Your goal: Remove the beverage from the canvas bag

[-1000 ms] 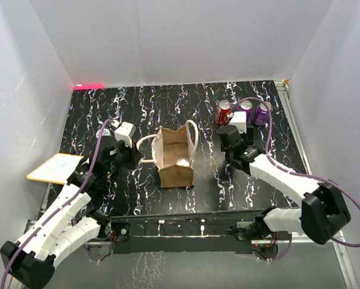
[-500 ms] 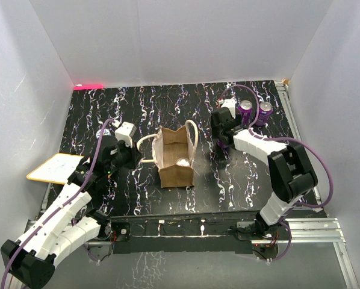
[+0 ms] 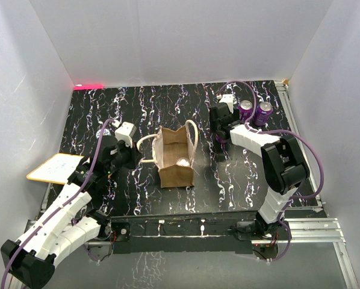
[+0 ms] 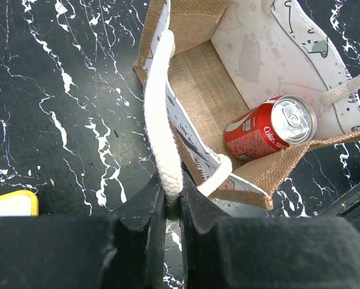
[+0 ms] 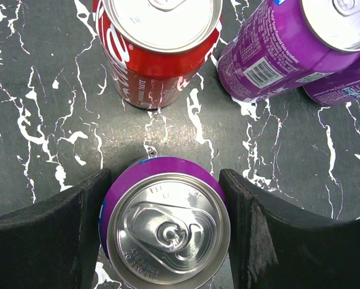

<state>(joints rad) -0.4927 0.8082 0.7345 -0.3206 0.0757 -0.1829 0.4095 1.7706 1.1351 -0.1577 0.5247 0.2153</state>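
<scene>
The tan canvas bag [image 3: 175, 161] stands upright at mid table, and its open mouth shows in the left wrist view [image 4: 198, 90]. A red Coke can [image 4: 267, 129] lies inside it, its top visible from above [image 3: 182, 162]. My left gripper [image 4: 173, 201] is shut on the bag's cream loop handle [image 4: 159, 108] at the bag's left side [image 3: 135, 158]. My right gripper [image 5: 166, 192] is right of the bag [image 3: 221, 143], its fingers pressed against both sides of an upright purple can [image 5: 168, 232].
A red can [image 5: 159, 42] and two purple cans [image 5: 288, 45] stand just beyond the right gripper; the purple pair also shows from above [image 3: 255, 111]. A yellow-edged white board [image 3: 52, 167] lies at the left table edge. White walls enclose the table.
The right arm has folded back and its gripper has moved left, toward the standing cans; the red can there is now hidden from above. The left arm and the bag have not moved.
</scene>
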